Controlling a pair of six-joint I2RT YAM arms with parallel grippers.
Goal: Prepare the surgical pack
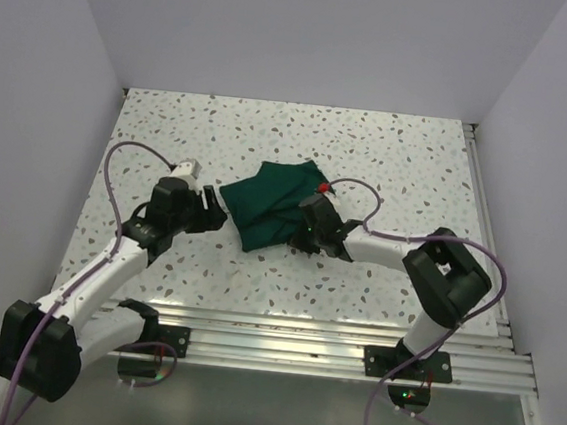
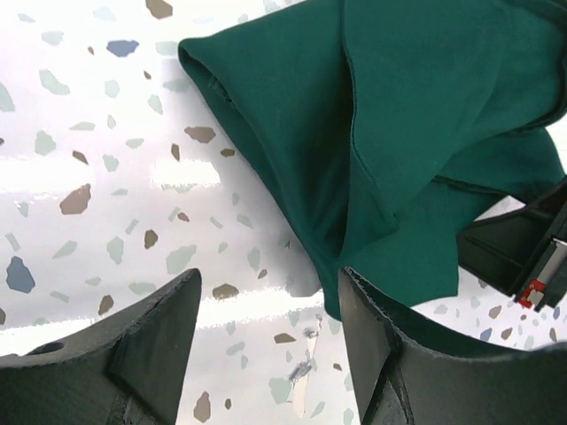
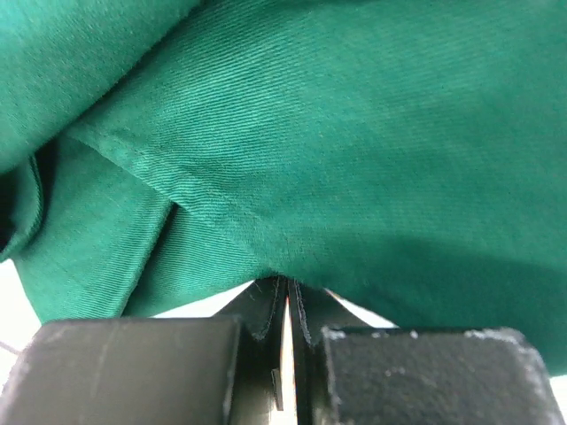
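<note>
The surgical pack shows as a dark green cloth bundle [image 1: 269, 206] lying crumpled in the middle of the speckled table; whatever is inside it is hidden. In the left wrist view the cloth [image 2: 399, 133] fills the upper right. My left gripper [image 1: 213, 211] stands open at the bundle's left side, and between its fingers [image 2: 268, 283] there is only bare table, with the right finger clear of the cloth. My right gripper [image 1: 299, 237] is at the bundle's near right edge. Its fingers [image 3: 285, 283] are shut on a fold of the cloth [image 3: 354, 133], which tents over their tips.
Aluminium rails run along the near edge [image 1: 332, 338] and the right side [image 1: 484, 212] of the table. White walls close in the left, back and right. The right gripper's black body [image 2: 523, 257] sits across the cloth from my left gripper's right finger.
</note>
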